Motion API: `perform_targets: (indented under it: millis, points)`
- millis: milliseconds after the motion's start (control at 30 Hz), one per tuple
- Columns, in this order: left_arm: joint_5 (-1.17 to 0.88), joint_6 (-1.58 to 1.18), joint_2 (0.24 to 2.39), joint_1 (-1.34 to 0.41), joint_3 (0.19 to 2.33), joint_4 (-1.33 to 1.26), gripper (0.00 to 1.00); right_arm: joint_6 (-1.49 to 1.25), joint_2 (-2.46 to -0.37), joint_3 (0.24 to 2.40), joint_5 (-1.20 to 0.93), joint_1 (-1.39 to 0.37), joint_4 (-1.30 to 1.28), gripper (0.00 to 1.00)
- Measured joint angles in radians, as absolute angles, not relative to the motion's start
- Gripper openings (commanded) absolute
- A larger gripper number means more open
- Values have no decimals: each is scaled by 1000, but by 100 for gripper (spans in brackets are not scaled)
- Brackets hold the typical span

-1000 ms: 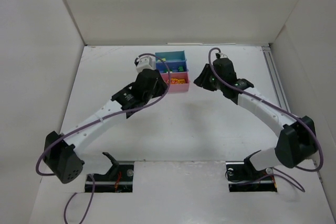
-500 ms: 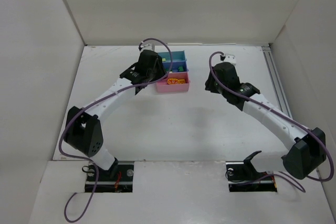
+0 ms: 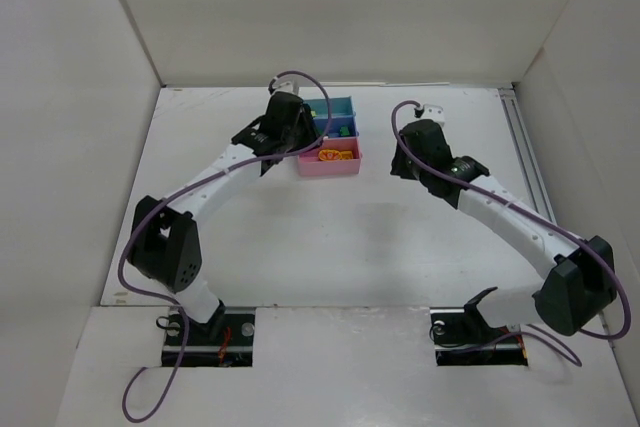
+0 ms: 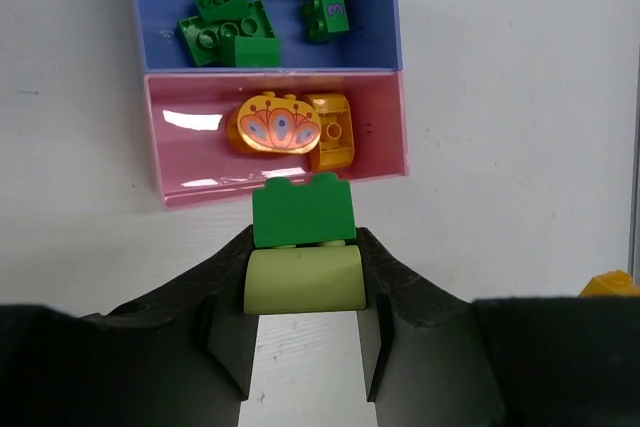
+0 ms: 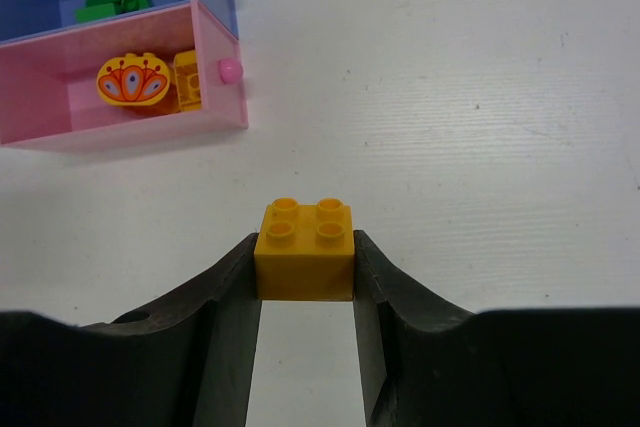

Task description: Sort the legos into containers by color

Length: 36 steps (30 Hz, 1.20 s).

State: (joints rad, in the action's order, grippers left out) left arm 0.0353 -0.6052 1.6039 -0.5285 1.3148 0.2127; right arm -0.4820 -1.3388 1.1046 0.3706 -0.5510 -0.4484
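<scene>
We see the teal tray (image 3: 338,104) only partly; the L arm hides the rest. The left gripper (image 4: 303,262) is clamped on a dark green brick (image 4: 303,212) w/ a light green brick (image 4: 303,284) stuck to it, by the pink tray (image 4: 160,162) wall. The right gripper (image 5: 304,269) pinches an orange brick (image 5: 304,245), w/ bare table (image 5: 480,97) around it.

place: robotics lab cell | signs: white panel walls (image 3: 60,147) enclosing white table (image 3: 330,237); bolted arms (image 3: 210,185); purple cables (image 3: 295,74)
</scene>
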Motion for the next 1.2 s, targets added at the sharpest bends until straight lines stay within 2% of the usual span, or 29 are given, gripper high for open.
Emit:
perform_targets:
  millis: [233, 467, 533, 800, 1033, 1067, 1167, 1200]
  points:
    - [19, -572, 1787, -475, 1527, 195, 7, -469, -1352, 1107, 372, -551, -447, 19]
    - [30, -534, 2073, -427, 1871, 236, 9, -447, -1418, 1155, 384, -551, -445, 19]
    - [30, -524, 2141, -419, 1944, 249, 13, -440, -1430, 1161, 386, -551, -446, 19]
    - [33, -508, 2319, -404, 2114, 273, 19, -418, -1460, 1178, 388, -548, -445, 17]
    - [28, -505, 2395, -397, 2186, 268, 43, -417, -1467, 1178, 385, -539, -446, 17]
    - [27, -505, 2397, -397, 2186, 270, 53, -417, -1467, 1178, 385, -538, -445, 17]
    - [26, -502, 2397, -396, 2186, 263, 65, -412, -1467, 1178, 385, -536, -445, 17]
    - [26, -500, 2397, -395, 2186, 257, 65, -410, -1467, 1178, 384, -536, -446, 17]
